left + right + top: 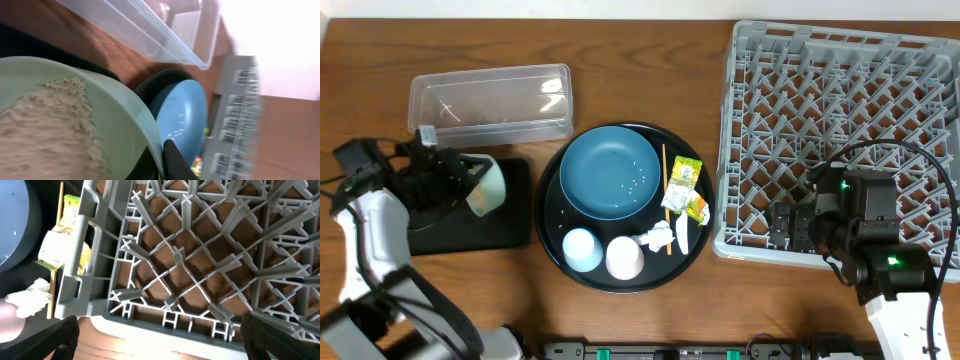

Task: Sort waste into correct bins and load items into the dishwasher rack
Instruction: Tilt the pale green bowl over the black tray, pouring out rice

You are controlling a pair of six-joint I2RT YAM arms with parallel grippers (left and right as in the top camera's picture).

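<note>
My left gripper [458, 182] is shut on the rim of the small cream bowl [486, 187], which is tilted on its side over the black rectangular tray [470, 232]. In the left wrist view the bowl [117, 115] holds a heap of rice [45, 130]. The blue plate [610, 170] has a few grains on it. The pale blue cup [582, 248], whitish cup [625, 257], wooden stick [665, 195], wrappers [682, 180] and crumpled white scrap [660, 237] lie beside it. My right gripper [790, 228] is open and empty above the front left corner of the grey rack [840, 130].
The plate, cups and waste sit on a large round black tray [552, 200]. The clear tub [490, 100] stands empty behind the black tray. In the right wrist view the rack's handle [85, 265] is next to a wrapper [60, 245] and the scrap [30, 297].
</note>
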